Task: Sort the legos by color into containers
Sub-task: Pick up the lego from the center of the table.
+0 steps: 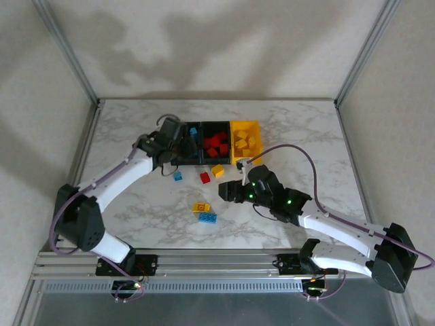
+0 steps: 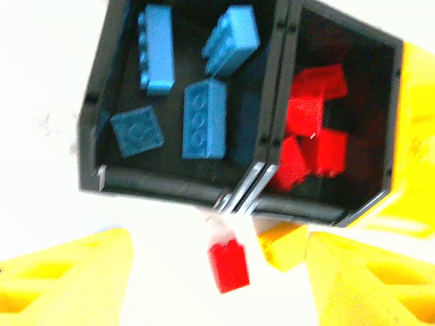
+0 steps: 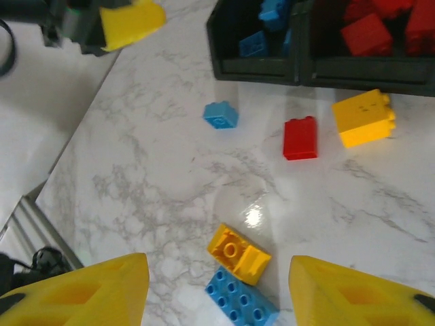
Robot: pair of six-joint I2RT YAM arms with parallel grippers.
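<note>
Three joined bins stand at the back: a black bin (image 1: 194, 136) (image 2: 177, 109) holding several light blue legos, a black bin (image 1: 217, 142) (image 2: 326, 122) holding red ones, and a yellow bin (image 1: 246, 140) with yellow ones. My left gripper (image 1: 178, 153) (image 2: 217, 285) hangs open just in front of the blue bin, nothing held; a loose red lego (image 2: 229, 266) (image 1: 205, 178) lies on the table below. My right gripper (image 1: 228, 192) (image 3: 217, 292) is open above a yellow lego (image 3: 238, 253) (image 1: 201, 207) that touches a blue plate lego (image 3: 241, 305) (image 1: 208, 217).
Also loose on the marble table (image 1: 136, 129) are a small blue lego (image 1: 178, 176) (image 3: 221, 115) and a yellow lego (image 1: 217, 170) (image 3: 363, 118) (image 2: 284, 246) near the bins' front wall. A metal frame runs along the table's edges.
</note>
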